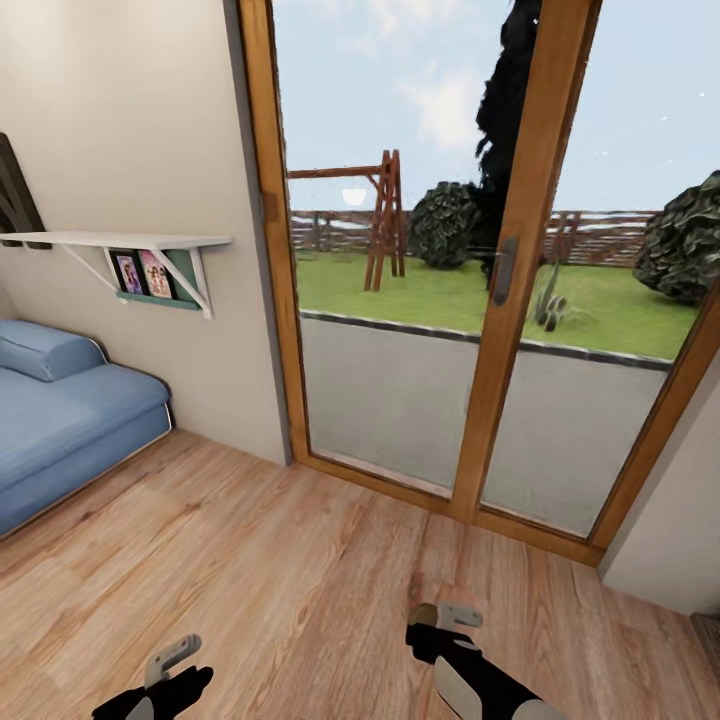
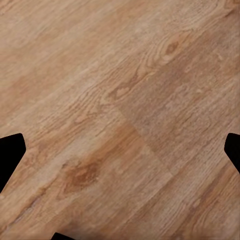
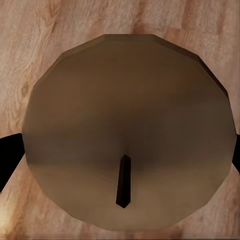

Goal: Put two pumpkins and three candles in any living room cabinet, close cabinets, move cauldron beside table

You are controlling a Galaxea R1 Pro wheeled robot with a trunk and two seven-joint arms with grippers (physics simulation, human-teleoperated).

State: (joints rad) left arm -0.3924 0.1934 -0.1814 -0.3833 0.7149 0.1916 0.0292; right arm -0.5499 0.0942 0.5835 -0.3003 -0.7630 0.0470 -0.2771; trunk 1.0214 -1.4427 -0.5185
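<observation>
A candle (image 3: pixel 130 100), a brownish-grey round cylinder with a dark wick, shows end-on in the right wrist view. My right gripper (image 3: pixel 120 155) is shut on it, a black finger (image 3: pixel 7 157) at each side, with the wooden floor below. In the head view the right gripper (image 1: pixel 445 622) is low at centre right, above the floor. My left gripper (image 1: pixel 168 668) is at the lower left and stands open. Its wrist view has the left gripper (image 2: pixel 120 150) with fingertips (image 2: pixel 10 152) far apart and nothing between them. The pumpkins, cabinet, cauldron and table are out of view.
A glass sliding door with a wooden frame (image 1: pixel 510 300) stands straight ahead, a garden behind it. A blue sofa (image 1: pixel 60 410) sits at the left under a white wall shelf (image 1: pixel 110 242) holding pictures. A wall corner (image 1: pixel 670 540) juts in at the right. Wooden floor (image 1: pixel 300 580) lies between.
</observation>
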